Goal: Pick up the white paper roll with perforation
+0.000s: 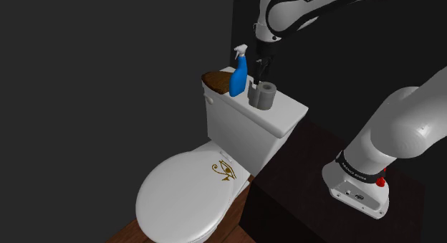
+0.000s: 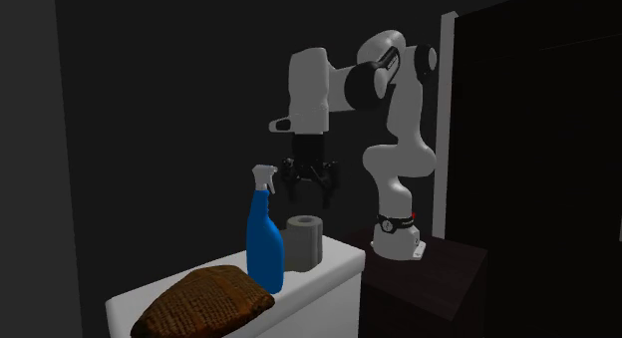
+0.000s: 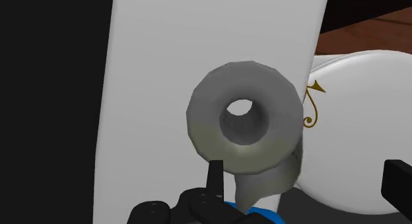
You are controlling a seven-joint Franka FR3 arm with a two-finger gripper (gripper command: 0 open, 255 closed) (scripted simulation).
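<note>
The paper roll stands on end on the toilet's tank lid, around the middle of the lid's length. It reads as dull grey rather than bright white, a short fat cylinder with smooth sides. From the wrist view the roll shows its round top face with an open hollow core in the middle, and a loose tail of paper hangs off one side, down toward the fingers. I can't make out any perforation lines on it. Just beside it, on the shoulder view's left, is a blue spray bottle with a pale trigger head, taller than the roll, and past that lies a brown woven-looking thing at the far end of the lid. The end effector hangs straight above the roll, pointing down, clear of it and touching nothing; its two black fingers stand wide apart with nothing between them. Below the tank the white toilet seat lid is down, with a small gold eye emblem on it. The walls around are dark.
</note>
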